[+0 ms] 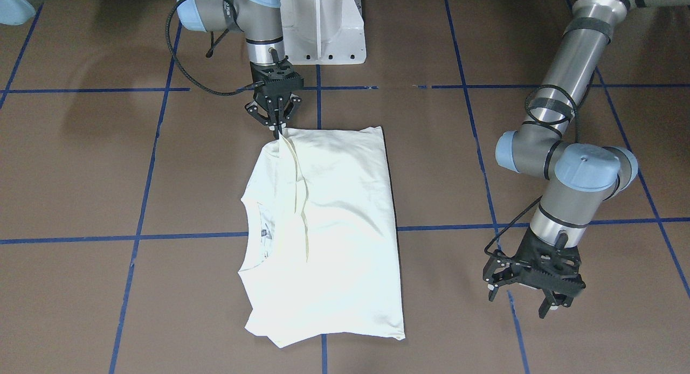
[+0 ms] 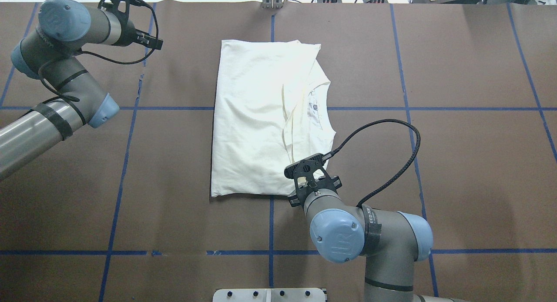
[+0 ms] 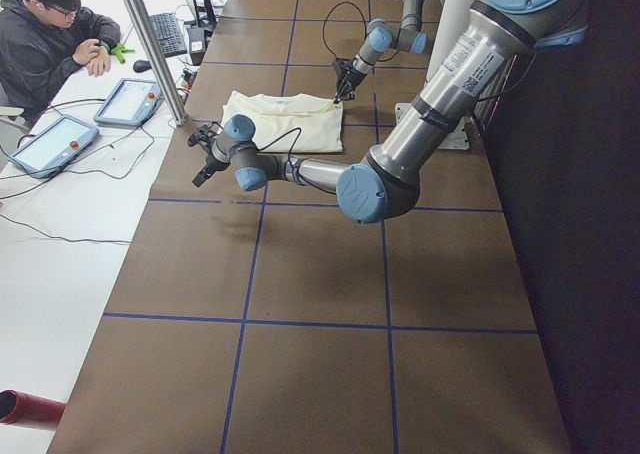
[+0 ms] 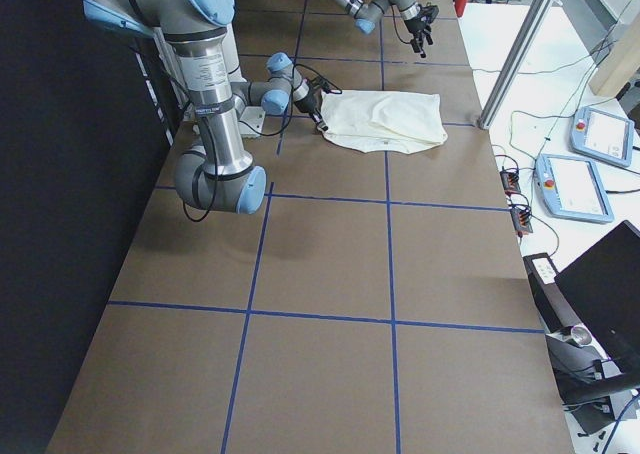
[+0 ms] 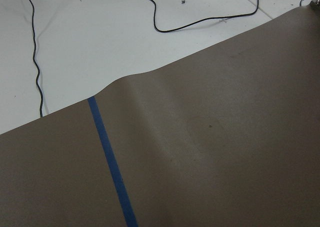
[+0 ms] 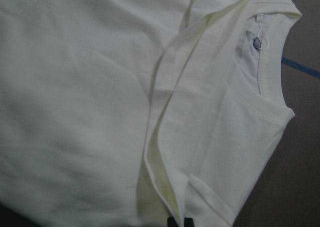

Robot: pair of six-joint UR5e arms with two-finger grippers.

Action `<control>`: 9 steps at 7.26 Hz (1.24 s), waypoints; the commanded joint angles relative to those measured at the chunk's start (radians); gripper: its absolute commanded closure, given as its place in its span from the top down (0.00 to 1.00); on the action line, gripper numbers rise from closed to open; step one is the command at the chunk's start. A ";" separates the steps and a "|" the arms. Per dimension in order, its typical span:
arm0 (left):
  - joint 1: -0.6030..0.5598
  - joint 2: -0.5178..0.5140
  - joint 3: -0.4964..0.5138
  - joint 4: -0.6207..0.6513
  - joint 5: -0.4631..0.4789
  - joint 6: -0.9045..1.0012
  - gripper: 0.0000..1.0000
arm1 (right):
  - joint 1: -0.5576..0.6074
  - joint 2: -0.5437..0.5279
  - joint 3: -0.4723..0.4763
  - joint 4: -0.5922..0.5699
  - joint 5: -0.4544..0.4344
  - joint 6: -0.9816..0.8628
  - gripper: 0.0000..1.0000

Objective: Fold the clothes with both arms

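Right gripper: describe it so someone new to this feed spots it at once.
On the brown table with blue tape lines lies one cream T-shirt. At its corner nearest the white pedestal base, the right gripper points down, a black claw shut on the fabric. The left gripper hangs open over the table, away from the shirt.

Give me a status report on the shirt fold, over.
Right end effector shut on T-shirt, robot-side corner. Left end effector open, off to the side, holding nothing. T-shirt partly folded, small print showing at the collar. Nothing seen in the way.
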 commanded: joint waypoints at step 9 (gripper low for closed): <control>0.002 0.000 -0.001 0.000 0.000 0.000 1.00 | 0.109 -0.099 0.142 0.003 0.130 0.170 1.00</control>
